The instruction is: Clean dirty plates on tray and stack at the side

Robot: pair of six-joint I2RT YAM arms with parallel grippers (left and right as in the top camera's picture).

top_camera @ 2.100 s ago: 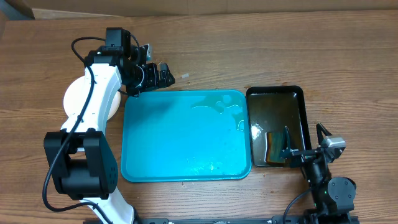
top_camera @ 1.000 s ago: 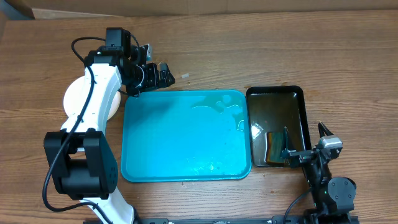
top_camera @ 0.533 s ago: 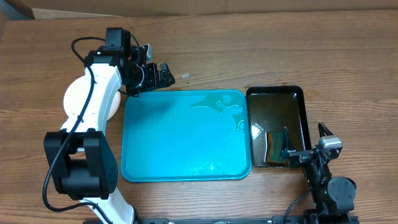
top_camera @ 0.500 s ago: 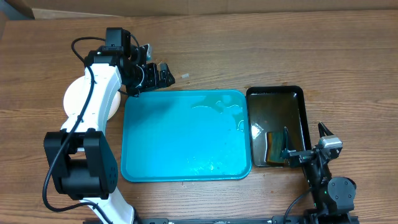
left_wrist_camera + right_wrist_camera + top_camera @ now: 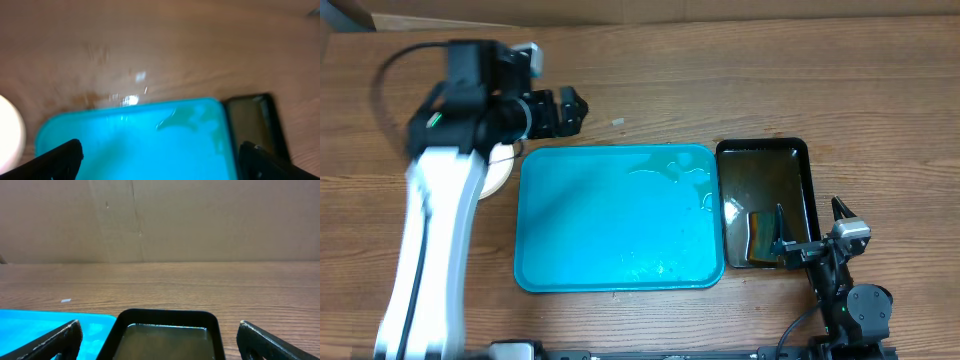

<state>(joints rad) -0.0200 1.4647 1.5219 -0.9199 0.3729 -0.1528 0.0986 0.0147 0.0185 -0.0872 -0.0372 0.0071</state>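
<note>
Overhead, the left arm (image 5: 425, 230) rises from the near left edge of the wood-grain table (image 5: 720, 80) as a long white link. It bends at a black elbow and reaches right, so the left gripper (image 5: 568, 110) hangs over bare wood just beyond the far left corner of the tray (image 5: 620, 220); the whole arm is smeared by blur. Its wrist view, also blurred, shows two black fingertips (image 5: 60, 159) in the bottom corners, spread wide with nothing between them. The right arm (image 5: 855, 300) sits folded low at the near right. The right gripper (image 5: 808, 228) is poised over the near end of the black tray (image 5: 765, 165), jaws wide apart and empty.

The plates (image 5: 500, 172) lie on the table just left of the turquoise tray, mostly hidden under the left arm. Only a white curved edge shows, and their number cannot be told. The turquoise tray carries wet streaks and droplets toward its far right corner. The black tray, just beside it on the right, holds brownish liquid and a sponge (image 5: 760, 235). A tiny white scrap (image 5: 617, 123) lies on the wood beyond the turquoise tray. A brown cardboard wall (image 5: 200, 220) closes the far side
</note>
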